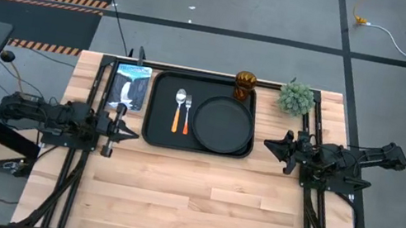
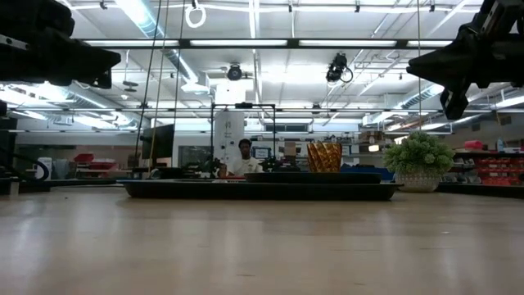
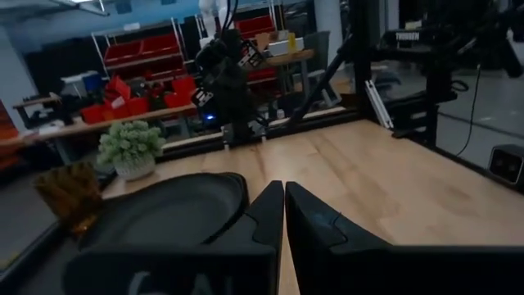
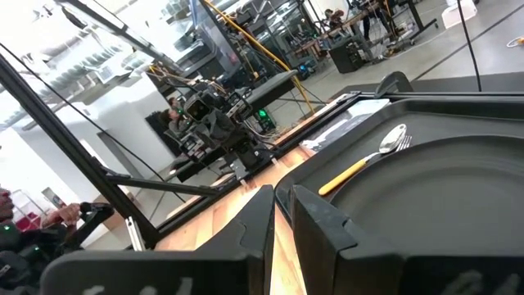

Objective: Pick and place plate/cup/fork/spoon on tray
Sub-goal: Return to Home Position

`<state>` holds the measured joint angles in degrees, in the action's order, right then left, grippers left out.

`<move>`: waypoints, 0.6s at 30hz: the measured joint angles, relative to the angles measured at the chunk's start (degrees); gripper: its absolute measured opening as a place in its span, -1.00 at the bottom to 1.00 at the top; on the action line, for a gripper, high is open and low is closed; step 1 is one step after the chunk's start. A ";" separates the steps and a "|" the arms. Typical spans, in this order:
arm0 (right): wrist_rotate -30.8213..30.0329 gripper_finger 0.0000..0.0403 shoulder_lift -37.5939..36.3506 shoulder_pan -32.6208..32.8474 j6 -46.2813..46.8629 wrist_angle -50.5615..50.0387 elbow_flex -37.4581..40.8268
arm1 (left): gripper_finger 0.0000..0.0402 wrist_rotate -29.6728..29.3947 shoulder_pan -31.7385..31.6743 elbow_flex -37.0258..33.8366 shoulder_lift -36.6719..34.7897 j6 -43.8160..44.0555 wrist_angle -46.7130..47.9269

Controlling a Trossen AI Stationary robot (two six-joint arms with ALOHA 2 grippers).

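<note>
The black tray lies at the table's far middle. The round black plate rests flat on its right half. The spoon and the fork lie side by side on its left half, heads toward the far edge. The amber cup stands upright at the tray's far right corner; I cannot tell whether it is on the lip or just behind it. My left gripper is shut and empty, left of the tray's near left corner. My right gripper is slightly open and empty, right of the tray.
A green potted plant stands at the far right, beside the cup. A blue-and-white packet lies left of the tray. Bare wood stretches from the tray to the near edge. A person sits in the room beyond.
</note>
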<state>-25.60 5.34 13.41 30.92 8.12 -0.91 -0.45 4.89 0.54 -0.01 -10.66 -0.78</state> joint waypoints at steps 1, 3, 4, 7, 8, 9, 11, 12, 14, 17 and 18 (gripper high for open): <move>0.00 -0.75 0.00 0.02 -0.02 0.02 0.00 | -0.89 0.00 0.00 -0.01 0.00 -0.80 0.00; 0.02 -0.75 0.00 0.00 0.00 0.00 0.00 | -0.89 0.01 0.09 -0.01 0.00 -2.55 0.01; 0.01 -0.75 0.00 0.01 0.00 0.00 -0.01 | -0.89 0.00 0.26 -0.01 0.00 -3.10 -0.05; 0.00 -0.75 0.00 0.00 -0.01 0.00 -0.02 | -0.89 0.16 0.89 -0.11 0.02 -3.18 -1.40; 0.01 -0.75 0.00 0.02 0.00 0.01 -0.02 | -0.89 0.46 1.02 -0.11 0.02 -3.20 -2.05; 0.01 -0.75 0.00 0.01 0.00 0.00 -0.02 | -0.89 0.53 1.13 -0.11 0.05 -3.18 -3.18; 0.02 -0.75 0.00 0.00 0.00 0.00 -0.02 | -0.89 0.49 1.52 -0.13 0.00 -3.14 -5.80; 0.00 -0.75 0.00 0.02 -0.02 0.00 -0.02 | -0.89 0.46 1.78 -0.14 0.01 -3.13 -6.28; 0.01 -0.75 0.00 0.00 0.00 0.00 -0.02 | -0.89 0.47 2.23 -0.14 0.04 -3.11 -6.60; 0.02 -0.75 0.00 0.02 0.00 0.00 -0.02 | -0.89 0.43 2.49 -0.14 0.04 -3.09 -6.95; 0.02 -0.75 0.00 0.01 0.00 0.00 -0.02 | -0.89 0.35 2.49 -0.14 0.04 -3.09 -6.97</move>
<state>-25.58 5.34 13.42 30.92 8.13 -0.93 -0.10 7.38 0.40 0.03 -13.76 -7.75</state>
